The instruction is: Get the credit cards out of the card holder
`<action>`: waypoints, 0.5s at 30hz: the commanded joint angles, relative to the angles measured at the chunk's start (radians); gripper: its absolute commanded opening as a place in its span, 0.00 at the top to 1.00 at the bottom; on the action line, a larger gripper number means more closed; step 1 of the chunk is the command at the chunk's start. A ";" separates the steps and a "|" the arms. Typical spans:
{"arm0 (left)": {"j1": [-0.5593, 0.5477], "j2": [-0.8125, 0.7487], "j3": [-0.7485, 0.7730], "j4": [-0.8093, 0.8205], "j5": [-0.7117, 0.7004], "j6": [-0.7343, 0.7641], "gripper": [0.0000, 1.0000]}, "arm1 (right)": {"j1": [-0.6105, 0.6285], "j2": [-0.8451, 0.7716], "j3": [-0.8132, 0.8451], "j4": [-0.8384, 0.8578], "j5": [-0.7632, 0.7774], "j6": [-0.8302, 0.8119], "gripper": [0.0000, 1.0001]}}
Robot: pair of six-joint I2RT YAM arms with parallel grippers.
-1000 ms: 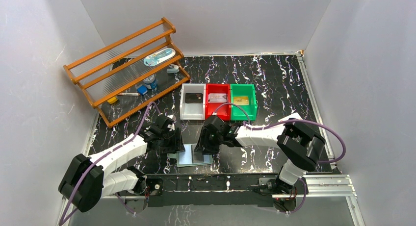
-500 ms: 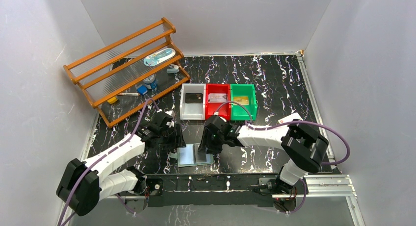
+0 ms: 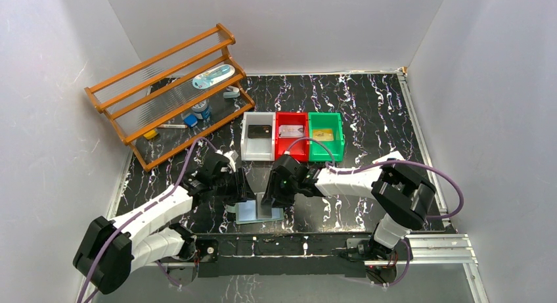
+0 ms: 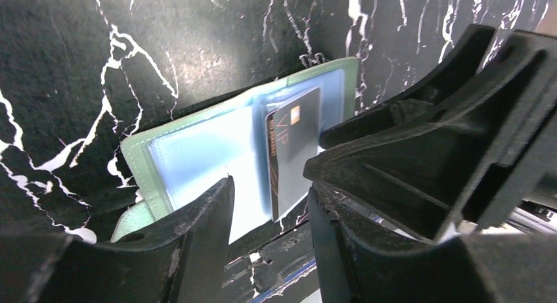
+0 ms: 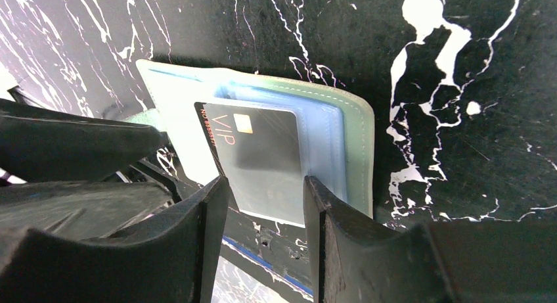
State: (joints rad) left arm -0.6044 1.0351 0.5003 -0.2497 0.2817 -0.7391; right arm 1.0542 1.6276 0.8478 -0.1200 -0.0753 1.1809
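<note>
The card holder (image 3: 253, 214) lies spread open near the table's front edge, grey-green with clear pockets (image 4: 197, 158). A dark credit card (image 5: 263, 152) printed VIP is held up just above its right half, also visible in the left wrist view (image 4: 292, 148). My left gripper (image 4: 269, 204) hovers open over the holder's left half (image 3: 238, 192). My right gripper (image 5: 266, 191) is closed on the dark card's edges, with a finger on either side of it. The left one holds nothing. More credit cards lie in the bins: dark (image 3: 260, 133), pale (image 3: 289, 131), yellowish (image 3: 322, 135).
White (image 3: 245, 139), red (image 3: 281, 142) and green (image 3: 340, 142) bins stand in a row behind the holder. An orange wooden rack (image 3: 171, 93) with small items fills the back left. The metal rail with the arm bases (image 3: 289, 244) runs just in front of the holder.
My left gripper has shifted slightly right over the holder, its jaws widening then narrowing a little. The right gripper has stayed almost still, holding the dark card.
</note>
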 commanded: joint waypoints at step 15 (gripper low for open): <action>-0.004 0.007 -0.189 0.278 0.092 -0.183 0.72 | -0.001 0.029 -0.029 -0.003 0.011 0.020 0.46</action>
State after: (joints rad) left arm -0.6044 1.0485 0.3424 -0.0475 0.3370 -0.8806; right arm 1.0542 1.6299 0.8360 -0.0998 -0.0826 1.2026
